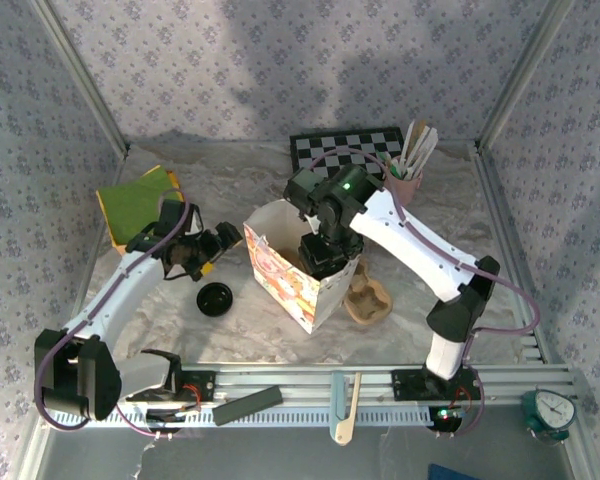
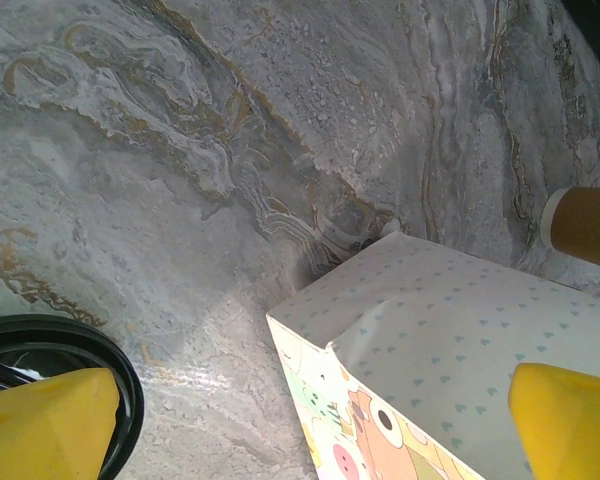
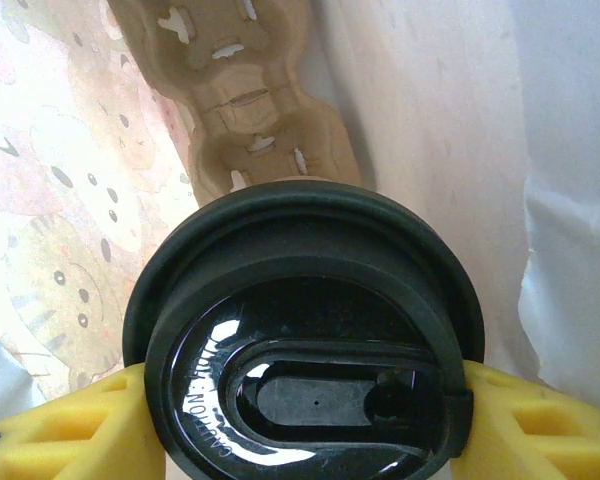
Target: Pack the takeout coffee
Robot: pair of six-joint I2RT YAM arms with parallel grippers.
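Pinching the takeout coffee (image 3: 300, 235) at its lid (image 3: 310, 400) with right fingers (image 3: 70, 430), inside the paper bag (image 1: 285, 275); left fingers (image 2: 565, 420) spread nearby. Could pop the lid off by squeezing, or topple the unbraced bag.

Bag walls (image 3: 40, 150) hem the right tool (image 3: 305, 420), pulp tray (image 1: 368, 298) just beside

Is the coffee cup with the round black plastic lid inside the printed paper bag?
Inside: the right claw holds the cup in the open bag, printed walls around it.
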